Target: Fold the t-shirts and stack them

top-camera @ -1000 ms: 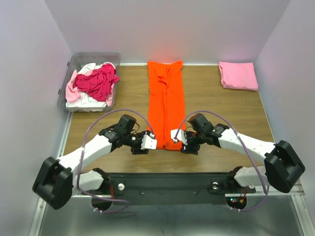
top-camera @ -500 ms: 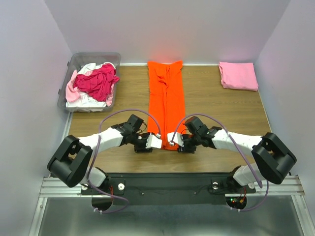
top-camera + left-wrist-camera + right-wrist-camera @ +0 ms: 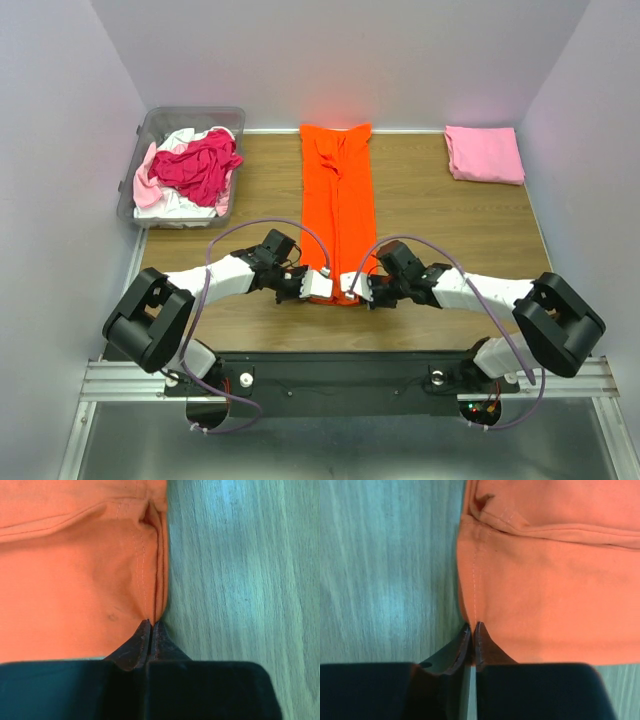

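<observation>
At the near edge of the bench, the left fingers and right fingers are each pinched shut on a near corner of the long orange shirt. Farther back, a folded pink shirt lies on the right, and a bin of crumpled shirts sits on the left.

1. The top external camera looks down from above and behind the arm bases, showing the whole surface.
2. The left wrist camera peers past its own fingers, very close to the near left corner of the orange t-shirt.
3. The right wrist camera, equally close, faces its near right corner.
4. All share that near hem.
</observation>
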Action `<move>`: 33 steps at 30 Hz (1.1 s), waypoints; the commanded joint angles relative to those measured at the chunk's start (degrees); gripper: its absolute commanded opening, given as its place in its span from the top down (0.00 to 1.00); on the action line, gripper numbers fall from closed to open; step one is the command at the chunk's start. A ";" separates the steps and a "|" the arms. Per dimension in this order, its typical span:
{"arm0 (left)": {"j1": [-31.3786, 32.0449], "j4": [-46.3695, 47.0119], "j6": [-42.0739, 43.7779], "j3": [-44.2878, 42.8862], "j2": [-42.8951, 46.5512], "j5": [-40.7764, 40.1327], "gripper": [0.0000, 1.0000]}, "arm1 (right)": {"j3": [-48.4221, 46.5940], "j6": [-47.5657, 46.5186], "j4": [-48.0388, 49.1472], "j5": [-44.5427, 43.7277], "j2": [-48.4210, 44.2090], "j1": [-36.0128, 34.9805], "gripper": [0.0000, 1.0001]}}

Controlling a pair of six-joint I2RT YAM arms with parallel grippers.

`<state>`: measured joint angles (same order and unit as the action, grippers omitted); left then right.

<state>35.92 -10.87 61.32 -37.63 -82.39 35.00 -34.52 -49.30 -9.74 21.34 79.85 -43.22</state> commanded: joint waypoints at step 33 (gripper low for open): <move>-6.91 -8.29 3.62 -22.56 -1.00 4.98 1.00 | -23.11 -4.48 -15.66 1.59 3.45 11.04 0.99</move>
<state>31.35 -21.56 61.17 -54.00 -79.85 39.86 -52.25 -48.93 -25.74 20.14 80.42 -35.42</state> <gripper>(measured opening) 0.080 0.034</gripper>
